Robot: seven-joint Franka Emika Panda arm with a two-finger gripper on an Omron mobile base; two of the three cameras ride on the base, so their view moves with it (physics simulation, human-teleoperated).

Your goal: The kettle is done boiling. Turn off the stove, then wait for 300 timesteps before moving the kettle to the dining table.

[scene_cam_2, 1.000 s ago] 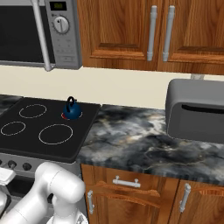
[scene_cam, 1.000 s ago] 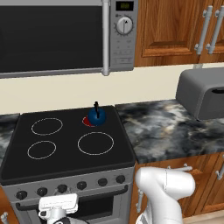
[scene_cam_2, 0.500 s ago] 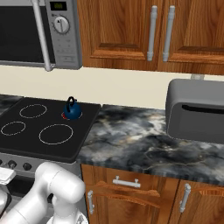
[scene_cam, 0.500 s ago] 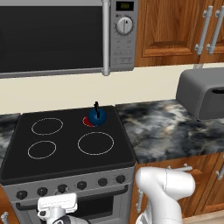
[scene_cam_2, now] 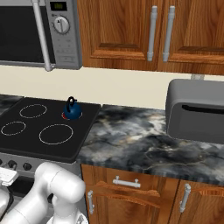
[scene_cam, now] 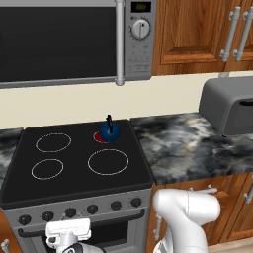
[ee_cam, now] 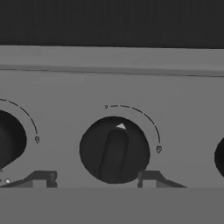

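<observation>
Knob (ee_cam: 114, 150) sits dead ahead between the spread, empty fingertips (ee_cam: 41, 179) of the end effector (ee_cam: 96, 179), lined up to kill the burner glowing under the kettle (scene_cam: 109, 131) on the stove (scene_cam: 74, 163).

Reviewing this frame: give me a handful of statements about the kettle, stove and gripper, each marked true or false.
1. The kettle sits on the stove's back right burner, which glows red. True.
2. The gripper holds the kettle. False: it faces a knob on the stove front, fingertips apart.
3. The microwave door is open. False: it is closed.
4. A grey appliance stands on the counter. True.
</observation>
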